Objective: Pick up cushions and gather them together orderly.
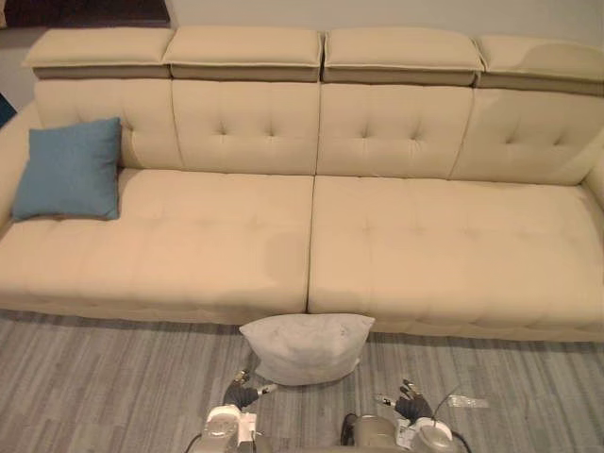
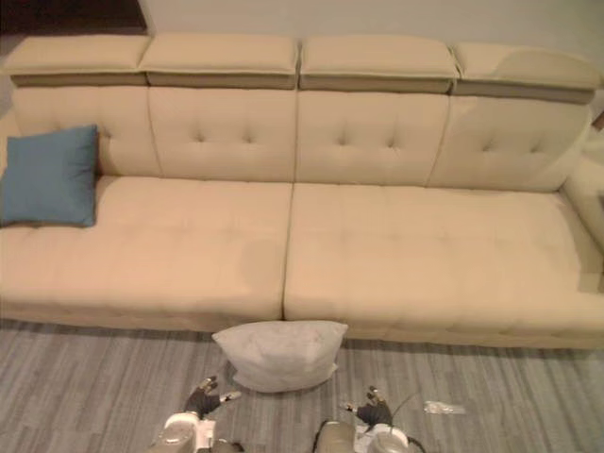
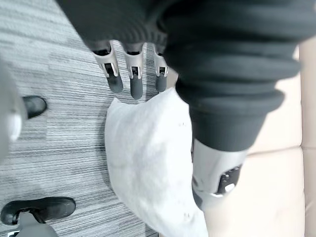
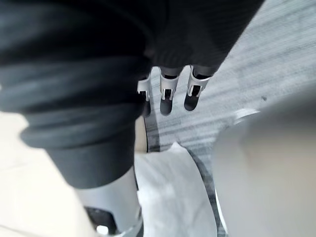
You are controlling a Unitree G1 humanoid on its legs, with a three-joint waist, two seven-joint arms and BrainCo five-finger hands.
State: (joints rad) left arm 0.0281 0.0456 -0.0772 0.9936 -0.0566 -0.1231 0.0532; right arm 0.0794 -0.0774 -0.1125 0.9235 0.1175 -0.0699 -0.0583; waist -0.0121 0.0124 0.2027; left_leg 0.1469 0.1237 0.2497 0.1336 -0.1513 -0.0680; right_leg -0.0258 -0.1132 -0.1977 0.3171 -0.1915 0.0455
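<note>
A white cushion [image 1: 307, 347] lies on the grey floor against the front of the beige sofa [image 1: 396, 245], near its middle seam. A blue cushion [image 1: 70, 169] leans in the sofa's far left corner. My left hand [image 1: 243, 393] hovers low just left of the white cushion, fingers straight and apart from it [image 3: 148, 158]. My right hand [image 1: 408, 403] hangs to the cushion's right, fingers relaxed and holding nothing. The white cushion [image 4: 170, 192] also shows past the right wrist.
The sofa's seat runs the full width, with tufted backrests [image 1: 392, 127] behind. A small clear scrap [image 1: 469, 402] lies on the striped floor [image 1: 104, 377] right of my right hand. My own black feet [image 3: 37, 210] stand on the floor nearby.
</note>
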